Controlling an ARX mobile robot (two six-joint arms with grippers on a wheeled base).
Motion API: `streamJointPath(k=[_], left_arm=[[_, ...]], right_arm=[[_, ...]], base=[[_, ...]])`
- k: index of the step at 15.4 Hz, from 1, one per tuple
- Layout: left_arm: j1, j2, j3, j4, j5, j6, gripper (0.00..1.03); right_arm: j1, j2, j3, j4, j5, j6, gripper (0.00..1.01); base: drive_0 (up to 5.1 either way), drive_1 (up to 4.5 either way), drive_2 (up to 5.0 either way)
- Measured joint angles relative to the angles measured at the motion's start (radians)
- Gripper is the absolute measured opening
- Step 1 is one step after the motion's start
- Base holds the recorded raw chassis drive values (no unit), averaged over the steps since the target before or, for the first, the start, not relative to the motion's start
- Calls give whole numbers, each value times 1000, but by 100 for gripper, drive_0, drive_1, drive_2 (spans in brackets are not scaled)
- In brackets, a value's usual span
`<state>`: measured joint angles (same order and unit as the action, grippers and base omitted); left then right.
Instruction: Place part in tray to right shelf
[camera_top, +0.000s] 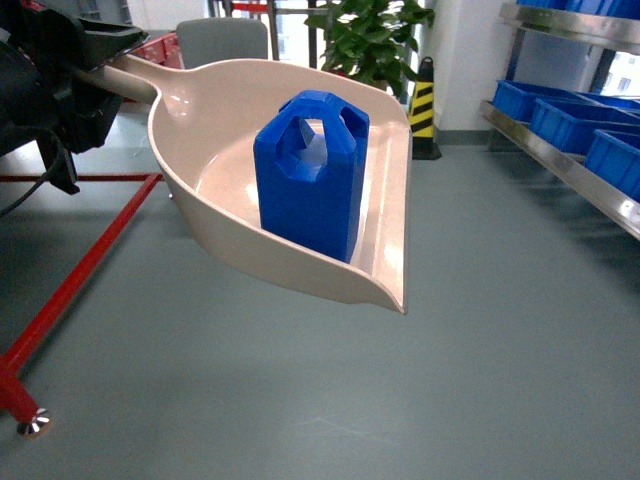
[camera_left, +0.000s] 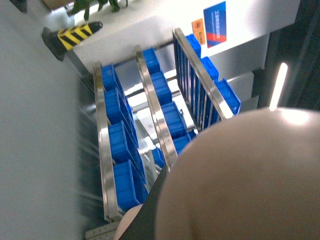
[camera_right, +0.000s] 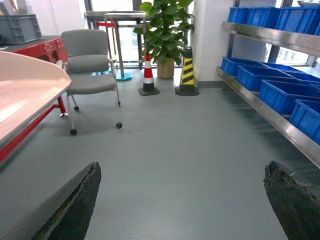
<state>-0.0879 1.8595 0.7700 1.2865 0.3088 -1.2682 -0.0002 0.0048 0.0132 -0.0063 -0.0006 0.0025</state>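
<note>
The block (camera_top: 311, 172) stands upright in the tray (camera_top: 222, 110), held aloft by its handle in the left claw (camera_top: 95, 75). The right claw (camera_right: 182, 200) is spread wide with nothing in it. Delivery to the shelf (camera_top: 560, 160) is not yet done.

No legible text anywhere.

The right hand (camera_right: 182, 200) hangs wide apart over grey floor, tray (camera_right: 25, 95) edge at left.

Blue part (camera_top: 310, 175) upright in beige tray (camera_top: 385, 190)
</note>
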Motion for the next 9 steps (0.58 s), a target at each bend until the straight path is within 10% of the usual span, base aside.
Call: streamJointPath(k=[9], left_arm=[[-11,0,0,-6,10,0,13]], right_arm=[[0,0,0,2,0,0,98]], base=[[-160,-160,-160]])
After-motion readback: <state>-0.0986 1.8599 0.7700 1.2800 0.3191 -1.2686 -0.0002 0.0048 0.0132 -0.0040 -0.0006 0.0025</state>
